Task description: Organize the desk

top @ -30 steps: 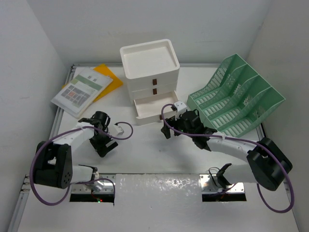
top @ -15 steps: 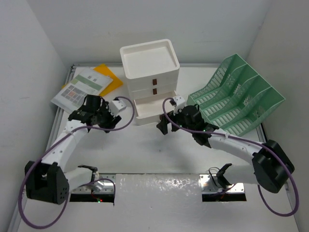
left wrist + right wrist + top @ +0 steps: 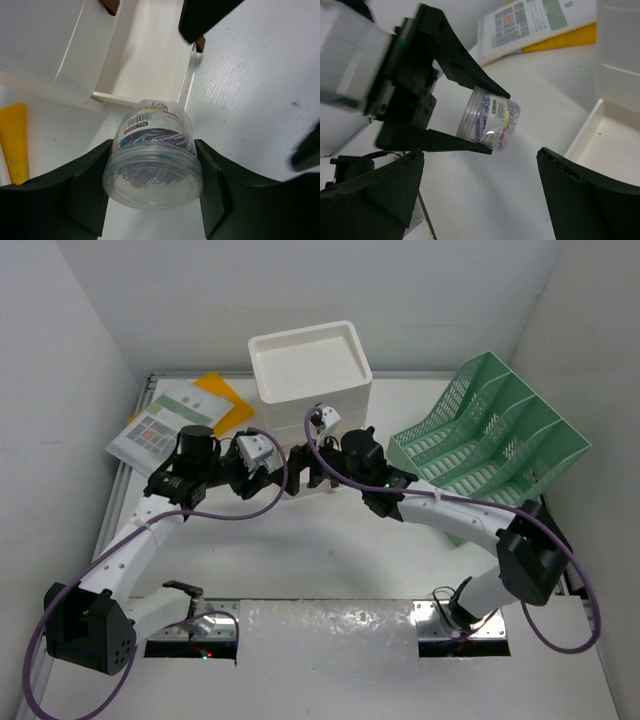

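A tub of paper clips [image 3: 152,150] is held clamped by the left gripper [image 3: 262,477] at the open drawer [image 3: 145,65], seemingly to be lowered in, while the right gripper [image 3: 480,161] is spread wide.

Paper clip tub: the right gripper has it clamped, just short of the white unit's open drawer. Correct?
No. The left gripper has the paper clip tub clamped, as the left wrist view shows; the right gripper is open and empty. The tub is indeed just short of the open drawer of the white unit.
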Tool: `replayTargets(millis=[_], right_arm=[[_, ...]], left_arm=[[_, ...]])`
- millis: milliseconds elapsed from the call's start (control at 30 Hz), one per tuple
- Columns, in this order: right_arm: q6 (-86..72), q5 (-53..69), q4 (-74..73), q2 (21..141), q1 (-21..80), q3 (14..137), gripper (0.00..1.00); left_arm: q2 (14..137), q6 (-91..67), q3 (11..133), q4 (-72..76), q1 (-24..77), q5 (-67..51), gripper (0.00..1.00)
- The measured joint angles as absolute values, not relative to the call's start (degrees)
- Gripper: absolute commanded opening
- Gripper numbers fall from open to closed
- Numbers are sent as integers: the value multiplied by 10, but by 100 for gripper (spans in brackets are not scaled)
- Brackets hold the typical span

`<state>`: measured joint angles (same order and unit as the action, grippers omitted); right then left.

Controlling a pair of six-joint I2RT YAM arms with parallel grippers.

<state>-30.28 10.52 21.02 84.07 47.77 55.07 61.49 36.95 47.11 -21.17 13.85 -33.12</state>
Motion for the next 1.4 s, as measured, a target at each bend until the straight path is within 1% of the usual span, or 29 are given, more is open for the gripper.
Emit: replayTargets(millis=[233,400,567,800,900,967,1033,1067,1133,1167,1233,1267,1333,1367,1400], right_arm=[[-336,102,218,926,473,598,91],[-357,111,231,983,473,657,91],[-373,119,230,1019,470,686,91],[-378,126,185,1056,466,720,91],[-375,136,164,1068,465,740,87],[-375,148,157,1079,462,751,71],[-378,167,155,1090,463,762,60],[-382,178,155,1097,463,768,59],[-389,191,156,1107,463,775,62],[-393,198,158,1111,462,775,61],[-404,211,164,1117,460,775,55],[-407,215,166,1120,459,777,41],[-421,212,169,1126,459,781,25],[-423,212,169,1128,459,783,11],[-425,213,169,1130,458,783,4]], left_arm=[[615,367,469,-203,140,-333,0],[615,368,467,-198,150,-333,0],[613,368,458,-187,150,-320,0],[614,378,450,-178,150,-283,0],[618,398,450,-178,150,-272,0],[623,410,450,-176,150,-268,0],[630,422,450,-176,150,-266,0],[633,425,450,-175,150,-264,0],[636,434,450,-176,150,-258,0],[637,440,450,-176,150,-256,0],[638,453,450,-176,151,-249,0],[639,455,450,-175,152,-243,0],[642,462,450,-171,154,-227,0],[645,465,450,-168,154,-222,0],[647,467,450,-167,154,-220,0]])
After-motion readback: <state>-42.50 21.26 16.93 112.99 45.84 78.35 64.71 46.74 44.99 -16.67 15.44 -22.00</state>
